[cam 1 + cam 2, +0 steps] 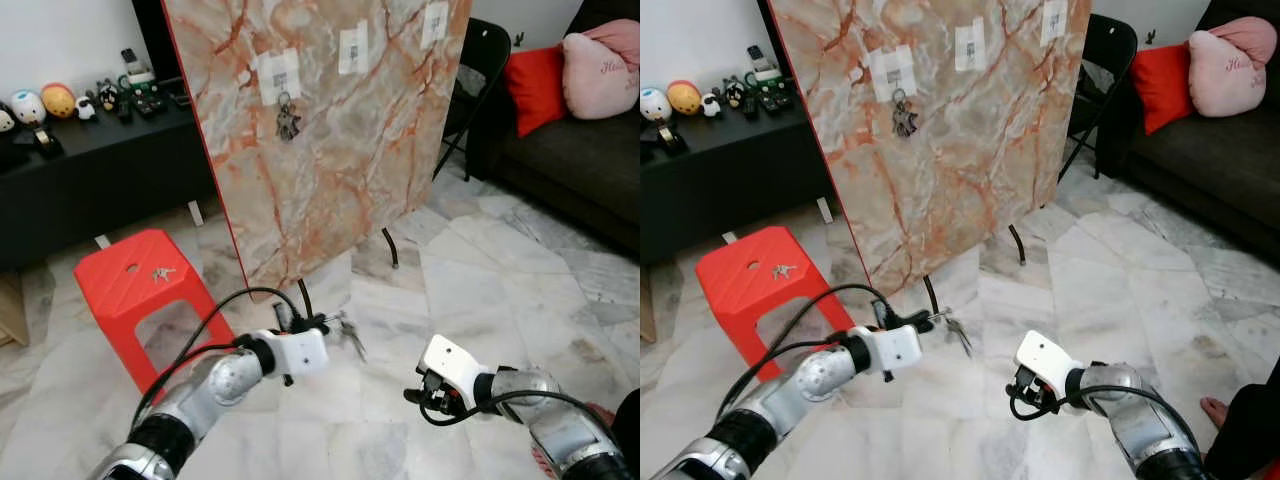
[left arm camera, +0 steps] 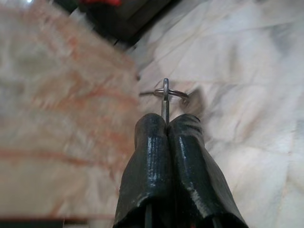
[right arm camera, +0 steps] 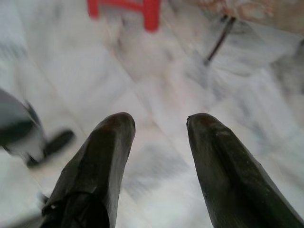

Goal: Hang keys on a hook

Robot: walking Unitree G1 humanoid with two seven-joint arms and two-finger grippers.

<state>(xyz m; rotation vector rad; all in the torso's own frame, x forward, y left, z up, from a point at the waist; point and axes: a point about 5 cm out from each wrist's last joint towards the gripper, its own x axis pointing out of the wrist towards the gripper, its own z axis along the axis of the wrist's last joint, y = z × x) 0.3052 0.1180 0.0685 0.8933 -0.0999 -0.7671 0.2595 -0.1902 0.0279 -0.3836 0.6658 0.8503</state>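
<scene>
Left eye view: I see my left gripper (image 1: 322, 326) low at 6 o'clock, fingers pinched on the keys (image 1: 350, 335), with the marble board (image 1: 330, 140) and its hooks (image 1: 283, 92) up at 12. Right wrist view: my right gripper (image 3: 159, 124) hangs parted wide over floor tiles (image 3: 156, 90).

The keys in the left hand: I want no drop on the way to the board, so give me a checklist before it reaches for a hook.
1. Grip: left hand shut on the keys, the ring showing past the fingertips: ok.
2. Free hook: the left label's hook already carries a bunch; whether the middle label and right label have bare hooks: cannot tell.
3. Height: the held keys sit well below the hooks: not ok.
4. Right hand open, off to the side: ok.
5. Another key set lies on the red stool: not ok.
</scene>
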